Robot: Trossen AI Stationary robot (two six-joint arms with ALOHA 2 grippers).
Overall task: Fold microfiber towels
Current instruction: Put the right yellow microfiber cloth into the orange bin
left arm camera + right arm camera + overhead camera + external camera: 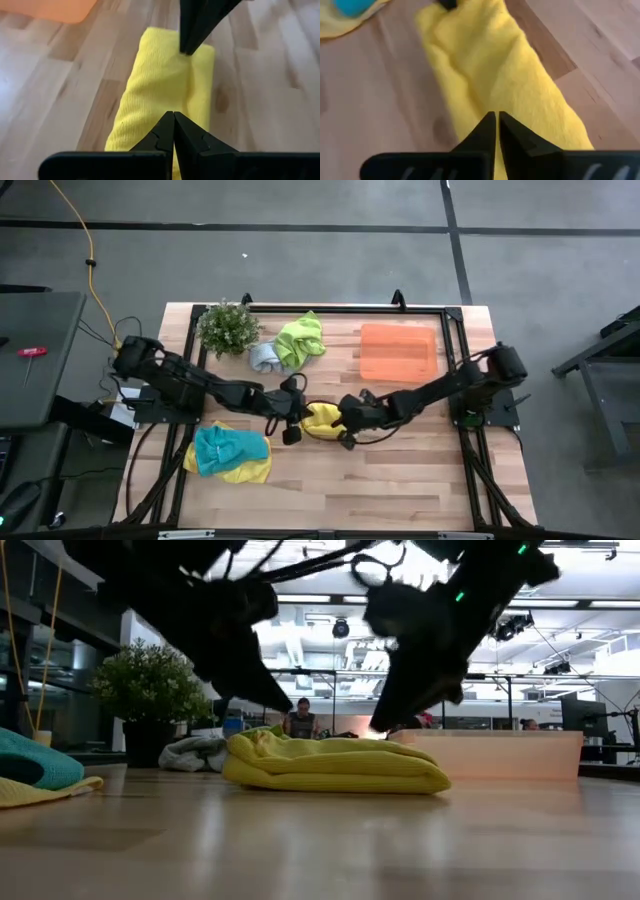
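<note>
Yellow towel (322, 419), folded into thick, rumpled oblong wad

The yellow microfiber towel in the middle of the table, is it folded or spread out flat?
Folded. The yellow microfiber towel lies as a thick, narrow bundle with doubled layers, not a flat square, between the left gripper and right gripper.

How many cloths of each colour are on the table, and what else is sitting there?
Yellow cloths: 2, one in the middle, one under the teal cloth
Teal cloth: 1
Lime green cloth: 1
Pale grey-blue cloth: 1
Orange tray: 1
Small plant: 1
Total: 7 things, 5 of them cloths
</note>
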